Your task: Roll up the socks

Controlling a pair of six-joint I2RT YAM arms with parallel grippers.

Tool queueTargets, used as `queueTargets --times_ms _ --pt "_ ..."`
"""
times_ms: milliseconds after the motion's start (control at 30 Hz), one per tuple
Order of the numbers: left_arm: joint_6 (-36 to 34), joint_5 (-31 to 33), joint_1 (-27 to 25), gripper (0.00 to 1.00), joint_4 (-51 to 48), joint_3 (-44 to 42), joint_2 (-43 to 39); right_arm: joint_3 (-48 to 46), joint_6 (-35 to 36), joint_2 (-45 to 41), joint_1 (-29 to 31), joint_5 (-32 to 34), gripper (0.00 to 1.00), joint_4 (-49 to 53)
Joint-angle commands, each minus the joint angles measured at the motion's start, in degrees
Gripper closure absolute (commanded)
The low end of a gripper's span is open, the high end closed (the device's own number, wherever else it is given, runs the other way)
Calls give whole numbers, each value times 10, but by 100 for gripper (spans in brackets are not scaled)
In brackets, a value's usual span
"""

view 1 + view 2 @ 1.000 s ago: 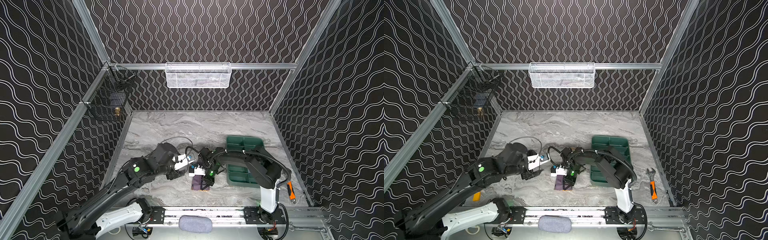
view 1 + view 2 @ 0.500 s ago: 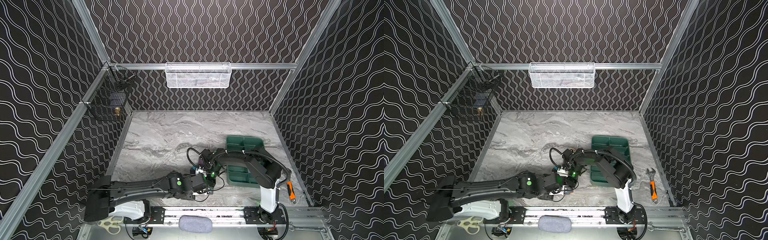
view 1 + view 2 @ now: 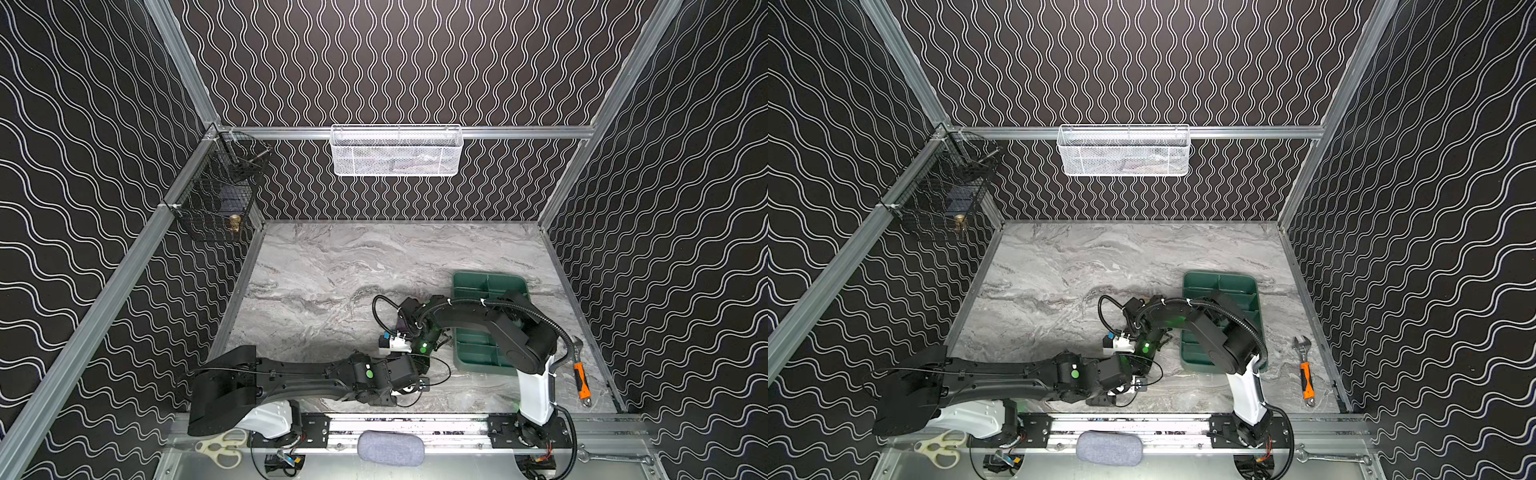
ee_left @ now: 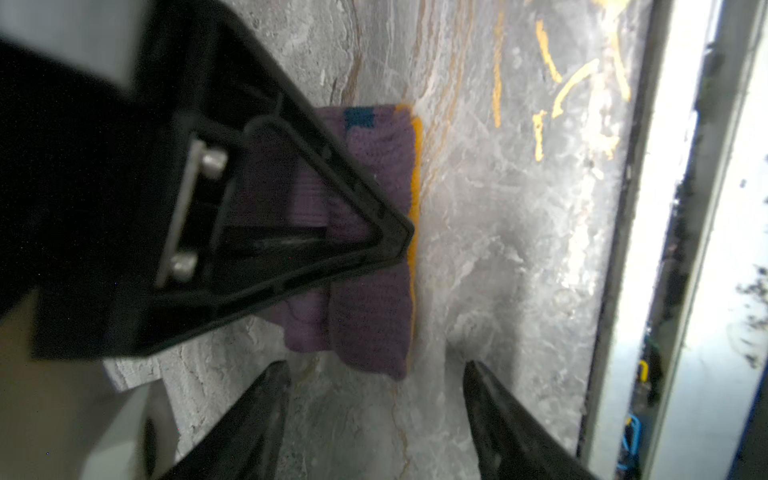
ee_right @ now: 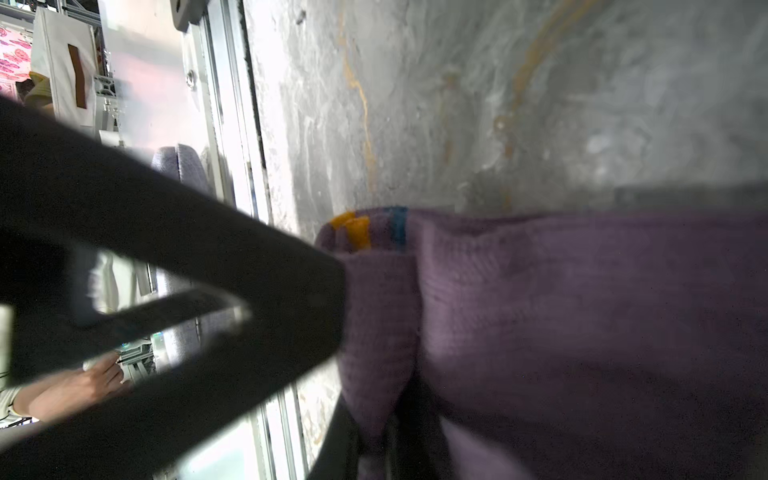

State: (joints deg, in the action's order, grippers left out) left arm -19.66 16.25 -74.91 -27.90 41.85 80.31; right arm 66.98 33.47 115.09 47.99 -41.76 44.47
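Left gripper (image 4: 376,372) newly beside purple sock (image 4: 372,316), wide; right gripper (image 4: 395,241) tight thereon.

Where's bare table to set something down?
Bare marble tabletop: the far half up to the back wall, and the stretch left of the green tray. Narrow strip between tray and wrench. Crowded: near centre, where left arm and right arm meet over the purple sock.

Left claw (image 4: 376,368) wide apart — right claw (image 4: 399,239) tight shut, arms low.
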Motion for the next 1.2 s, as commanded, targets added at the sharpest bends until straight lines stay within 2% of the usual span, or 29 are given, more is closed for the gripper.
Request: queueTargets --times_ms 0,333,400,467,500,567,667,733,833,1033,1167 --pt "9 -6 6 33 48 -2 16 -6 10 7 1 72 100 -25" --pt "-4 -14 15 67 48 18 84 -8 9 -3 0 67 100 -25" --pt "-5 -11 18 79 47 16 87 -10 7 -3 0 69 100 -26" --pt "-2 -6 21 98 43 15 89 -13 5 -5 0 73 100 -27" --pt "0 -8 24 100 38 16 89 -15 3 -7 0 76 100 -30" --pt "5 -15 29 100 22 19 90 -25 -3 -18 -1 82 98 -40" --pt "-2 -45 36 100 -3 21 95 -48 -16 -47 -2 104 83 -70" --pt "-8 -63 42 100 -9 19 100 -65 -24 -69 -5 117 81 -92" --pt "-17 -89 49 100 -19 20 108 -89 -31 -115 -12 122 71 -116" --pt "-24 -103 59 100 -24 21 115 -116 -43 -225 -28 128 66 -139" --pt "-31 -141 76 100 -55 52 137 -147 -88 -343 -70 205 65 -195"
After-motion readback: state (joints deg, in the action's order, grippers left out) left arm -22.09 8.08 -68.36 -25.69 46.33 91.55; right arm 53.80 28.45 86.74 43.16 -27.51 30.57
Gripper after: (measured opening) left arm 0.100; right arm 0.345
